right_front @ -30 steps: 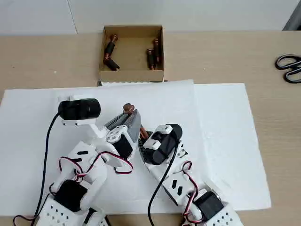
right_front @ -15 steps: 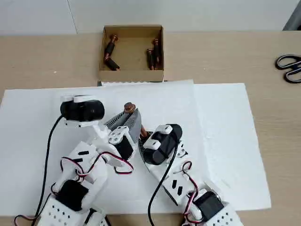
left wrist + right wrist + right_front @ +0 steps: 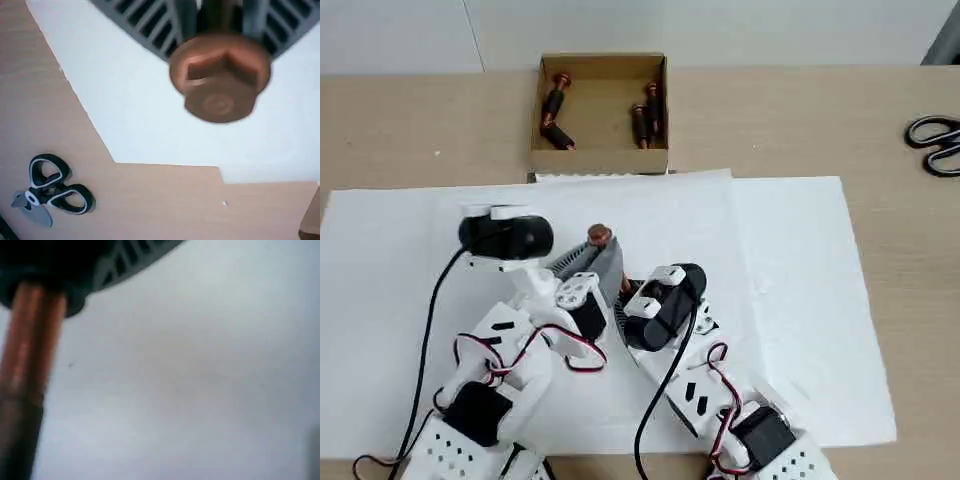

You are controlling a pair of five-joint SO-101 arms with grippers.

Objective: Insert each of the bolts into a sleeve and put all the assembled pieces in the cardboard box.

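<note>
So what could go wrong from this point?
The left gripper holds the bolt just behind its head; an off-axis pull could jam or drop it.
The sleeve looks only partly on the shaft, so it might slide off on the way to the cardboard box.

I take my site for a small robotics lab bench: plain wooden tabletop [image 3: 800, 120], white sheet [image 3: 800, 300] as work mat, scissors [image 3: 935, 145], bare servo wiring [image 3: 585, 362].
</note>
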